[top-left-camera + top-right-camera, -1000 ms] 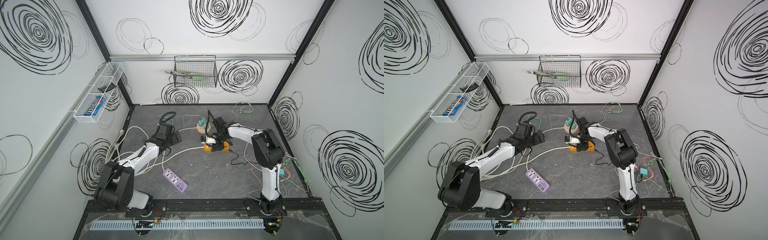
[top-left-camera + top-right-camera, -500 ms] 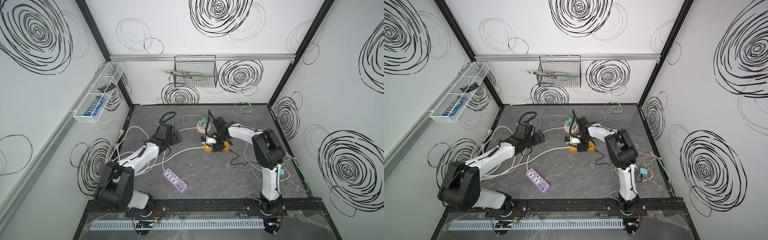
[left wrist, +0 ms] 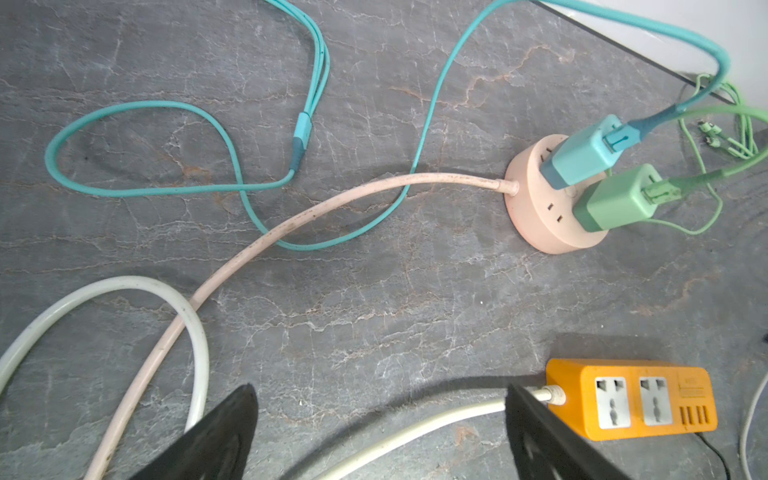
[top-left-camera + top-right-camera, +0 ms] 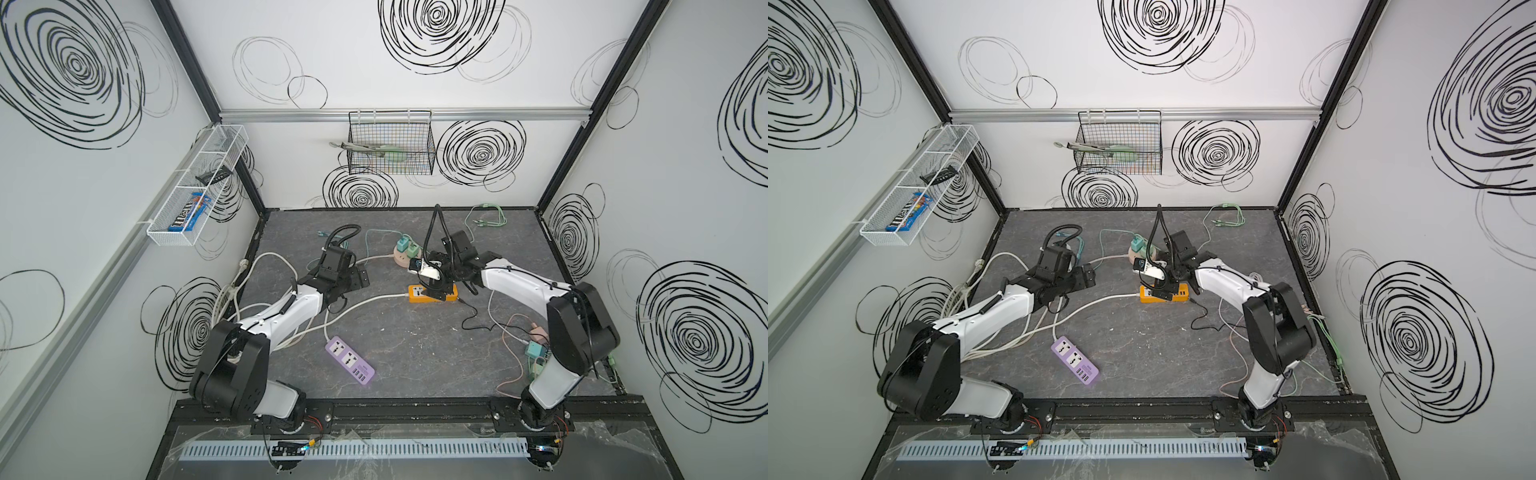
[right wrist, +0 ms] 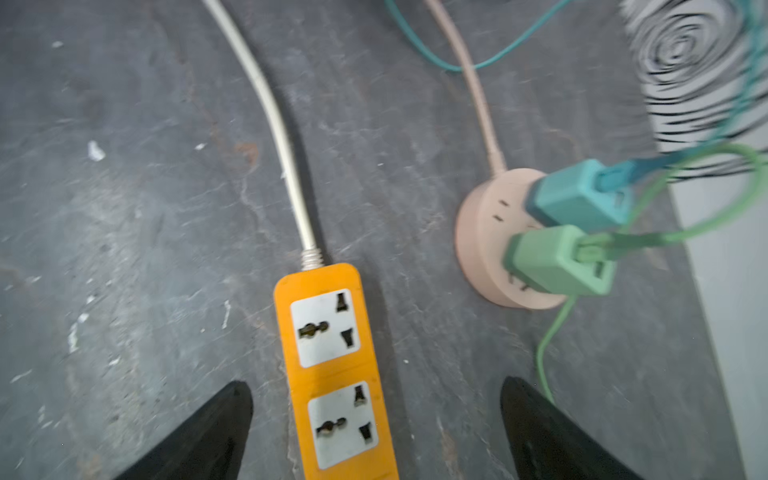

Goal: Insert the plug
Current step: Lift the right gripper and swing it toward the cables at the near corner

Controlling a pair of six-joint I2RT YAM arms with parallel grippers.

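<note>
Grey tabletop (image 4: 415, 353): right gripper (image 5: 376, 384) hovers above orange power strip (image 5: 328, 374), fingers apart, empty. Pink socket (image 4: 402, 261) at its 11 o'clock. Left gripper (image 3: 381, 386) fingers likewise apart.

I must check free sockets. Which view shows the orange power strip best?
The right wrist view: the orange power strip is close, both sockets large and empty. The left wrist view shows it smaller, sockets still visible. In both top views it is tiny, partly hidden by the right arm.

Smooth white link shells (image 4: 286, 311), black joint housings (image 4: 232, 370), looping black cables (image 4: 434, 224), tapered black fingers (image 5: 208, 436)
</note>
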